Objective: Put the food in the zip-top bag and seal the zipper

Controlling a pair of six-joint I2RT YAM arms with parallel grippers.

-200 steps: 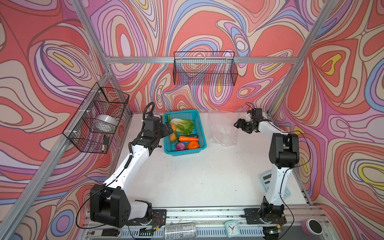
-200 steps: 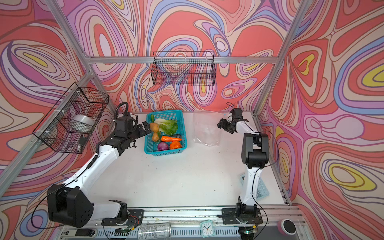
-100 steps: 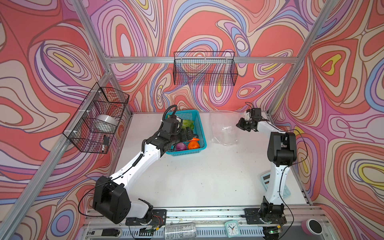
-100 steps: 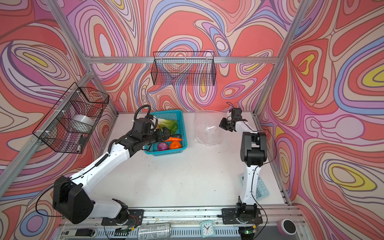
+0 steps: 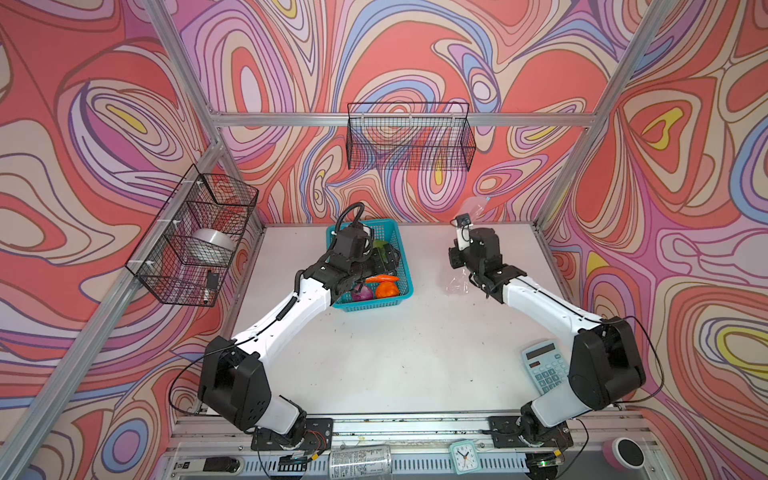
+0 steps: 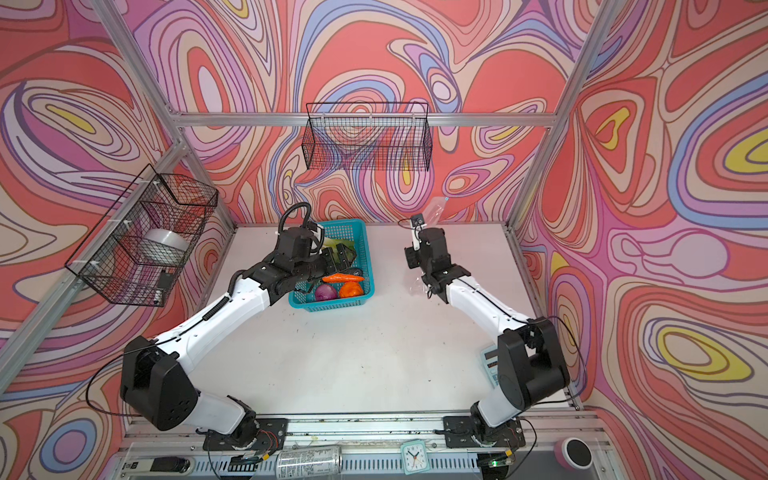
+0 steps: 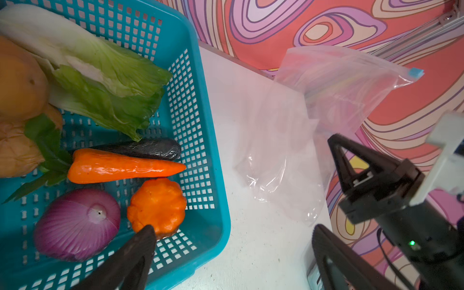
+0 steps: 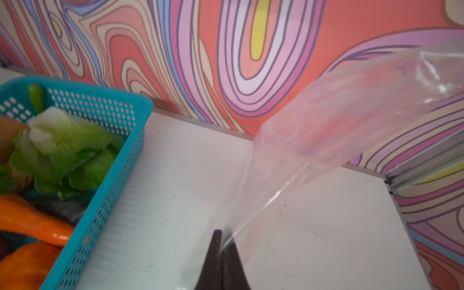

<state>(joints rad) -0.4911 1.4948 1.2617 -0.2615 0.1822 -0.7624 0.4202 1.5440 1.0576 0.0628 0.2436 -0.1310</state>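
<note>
Your bag (image 8: 339, 120) is pinched by a thin fold of its film in the right jaws, which are closed tight on it. From their tips it rises toward the back wall, clear of the bench (image 5: 395, 353). Its zipper edge is at the far, high end, and the blue slider (image 7: 416, 72) sits at the corner farthest from those jaws. More film sags below them; you cannot tell if it touches the bench.

None of the food is in the bag. It all lies in the teal basket (image 7: 213, 175), beside the right jaws on the left arm's side.

Your left jaws are spread wide and hold nothing. They hover over the basket's corner with its wall between them. One finger (image 7: 135, 256) is just above the pumpkin (image 7: 157, 206), next to the onion (image 7: 75, 223). The other finger (image 7: 334, 261) is outside the basket, over bare bench.

Ahead of those jaws lie the carrot (image 7: 125, 165) and, touching it, the eggplant (image 7: 150, 148). Farther on is the cabbage (image 7: 100, 75), with two potatoes (image 7: 20, 82) beside it. A small green piece (image 8: 36, 96) leans in the far corner.
</note>
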